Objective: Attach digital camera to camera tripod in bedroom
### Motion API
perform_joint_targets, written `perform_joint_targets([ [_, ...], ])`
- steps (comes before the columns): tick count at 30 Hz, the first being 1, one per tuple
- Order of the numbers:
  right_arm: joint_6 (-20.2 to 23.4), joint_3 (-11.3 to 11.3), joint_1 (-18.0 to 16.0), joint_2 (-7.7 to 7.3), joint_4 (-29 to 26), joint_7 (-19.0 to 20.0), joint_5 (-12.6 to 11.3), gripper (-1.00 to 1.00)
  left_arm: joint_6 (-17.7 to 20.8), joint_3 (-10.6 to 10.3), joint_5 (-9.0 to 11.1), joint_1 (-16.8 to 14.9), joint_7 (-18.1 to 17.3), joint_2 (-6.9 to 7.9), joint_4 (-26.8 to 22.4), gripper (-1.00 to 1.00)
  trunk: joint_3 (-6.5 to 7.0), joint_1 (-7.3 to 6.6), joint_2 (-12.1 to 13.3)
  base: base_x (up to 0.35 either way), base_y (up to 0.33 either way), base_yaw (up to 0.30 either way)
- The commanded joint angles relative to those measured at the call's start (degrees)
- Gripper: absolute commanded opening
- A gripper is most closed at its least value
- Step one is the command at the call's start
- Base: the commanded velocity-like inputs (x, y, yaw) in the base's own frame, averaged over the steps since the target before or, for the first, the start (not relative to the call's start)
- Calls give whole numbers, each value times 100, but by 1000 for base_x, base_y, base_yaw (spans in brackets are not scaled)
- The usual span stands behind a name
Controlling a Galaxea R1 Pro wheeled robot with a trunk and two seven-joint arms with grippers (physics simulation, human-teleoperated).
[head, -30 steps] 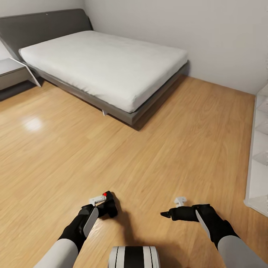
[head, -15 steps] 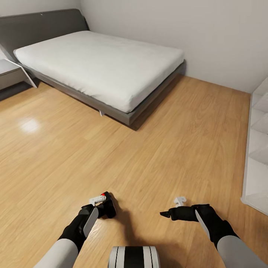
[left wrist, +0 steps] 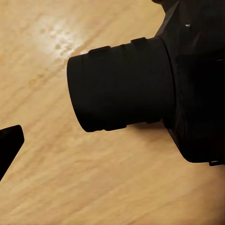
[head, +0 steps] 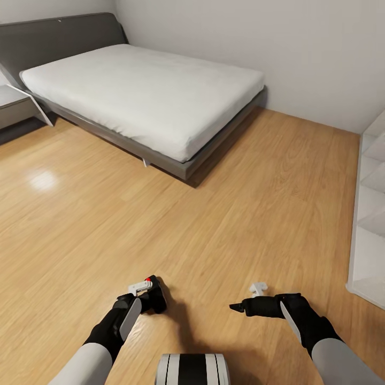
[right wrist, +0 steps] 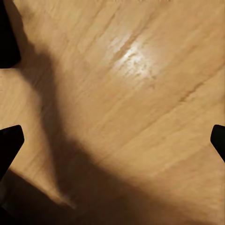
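Note:
My left gripper (head: 149,293) is shut on the digital camera (head: 158,300), a small black box with a red button (head: 148,279) on top, held low over the light wood floor (head: 176,224). In the left wrist view the camera (left wrist: 187,89) shows close up, its round lens barrel (left wrist: 122,86) pointing sideways above the floorboards. My right gripper (head: 238,307) hangs open with nothing between its fingertips (right wrist: 9,143). The camera tripod is out of view.
A grey-framed bed (head: 176,163) with a white mattress (head: 144,88) stands ahead at the left against the grey wall. A low grey nightstand (head: 13,104) sits at the far left. A white shelf unit (head: 369,224) lines the right edge.
The head view shifted slightly a second ago, sliding the bed a little to the left in the picture. Both arms and the camera keep the same pose.

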Motion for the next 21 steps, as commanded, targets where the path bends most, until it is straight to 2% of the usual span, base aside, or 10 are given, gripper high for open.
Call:
perform_joint_targets([
  [1, 17, -17, -1, 2, -9, 44, 56, 100, 17, 12, 61, -1, 39, -5, -10, 100, -4, -1, -2, 0, 0, 0],
  [21, 9, -5, -1, 0, -7, 24, 66, 100, 15, 12, 63, -1, 37, -16, -2, 100, -4, -1, -2, 0, 0, 0],
])
